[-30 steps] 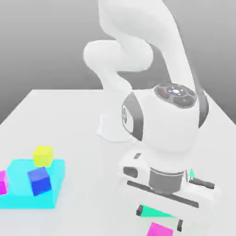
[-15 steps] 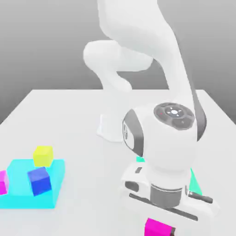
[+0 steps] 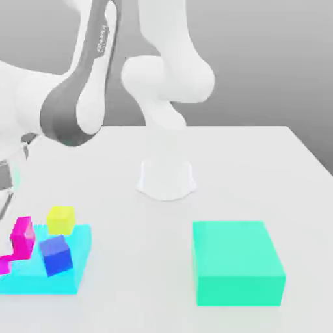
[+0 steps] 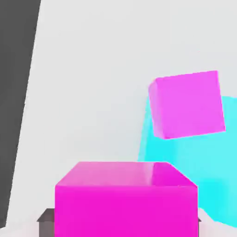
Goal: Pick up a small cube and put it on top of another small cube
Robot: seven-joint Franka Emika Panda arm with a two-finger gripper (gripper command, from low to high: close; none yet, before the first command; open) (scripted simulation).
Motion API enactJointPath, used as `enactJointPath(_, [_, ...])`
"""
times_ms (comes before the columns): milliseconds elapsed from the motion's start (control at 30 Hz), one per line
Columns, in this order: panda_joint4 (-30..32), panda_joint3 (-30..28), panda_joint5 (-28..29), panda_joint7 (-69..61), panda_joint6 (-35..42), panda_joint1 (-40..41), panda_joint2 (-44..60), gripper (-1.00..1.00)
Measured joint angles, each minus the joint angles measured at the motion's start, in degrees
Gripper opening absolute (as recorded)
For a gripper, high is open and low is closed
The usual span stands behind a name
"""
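A small magenta cube [image 3: 25, 230] hangs above the cyan block [image 3: 70, 265] at the exterior view's left, with my gripper [image 3: 19, 237] shut on it. In the hand view this held cube [image 4: 125, 199] is close up, with a dark fingertip [image 4: 46, 223] showing at its side. The second small magenta cube [image 3: 3, 265] rests on the cyan block at the picture's left edge, just below and beside the held one. From the hand it is the other magenta cube [image 4: 187, 104], sitting on the cyan block [image 4: 185, 157] and apart from the held cube.
A yellow cube [image 3: 61, 219] and a blue cube [image 3: 54, 254] sit on the same cyan stepped block. A large teal-green block [image 3: 237, 260] lies at the front right. My white arm base [image 3: 166, 179] stands mid-table, and the arm arches over the left side.
The arm has swung from the front right across to the left, carrying the magenta cube to the cyan block. The teal-green block it stood over is now uncovered.
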State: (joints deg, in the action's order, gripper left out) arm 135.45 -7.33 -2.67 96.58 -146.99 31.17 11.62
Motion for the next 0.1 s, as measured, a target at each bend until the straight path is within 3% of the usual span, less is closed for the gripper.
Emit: enactJointPath(100, [0.00, 0.00, 0.00, 0.00, 0.00, 0.00, 0.00, 1.00])
